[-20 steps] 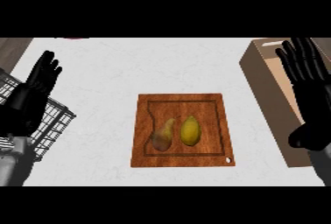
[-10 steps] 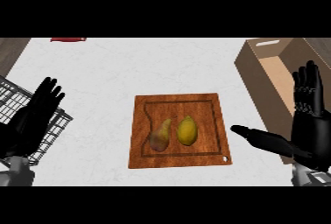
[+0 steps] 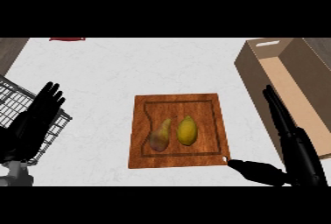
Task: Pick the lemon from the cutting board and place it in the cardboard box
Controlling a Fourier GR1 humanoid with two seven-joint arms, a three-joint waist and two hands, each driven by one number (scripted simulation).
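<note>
- Right robot hand (image 3: 298, 151): fingers straight, thumb spread toward the cutting board's (image 3: 177, 99) near right corner; holds nothing.
- Left robot hand (image 3: 35, 124): open, resting at the left edge over a wire basket (image 3: 16, 92).
- Lemon (image 3: 187, 130): on the board, long axis running near-to-far, just beside a pear (image 3: 160, 134).
- Cardboard box (image 3: 258, 70): on the bench (image 3: 129, 65), right of the board.
</note>
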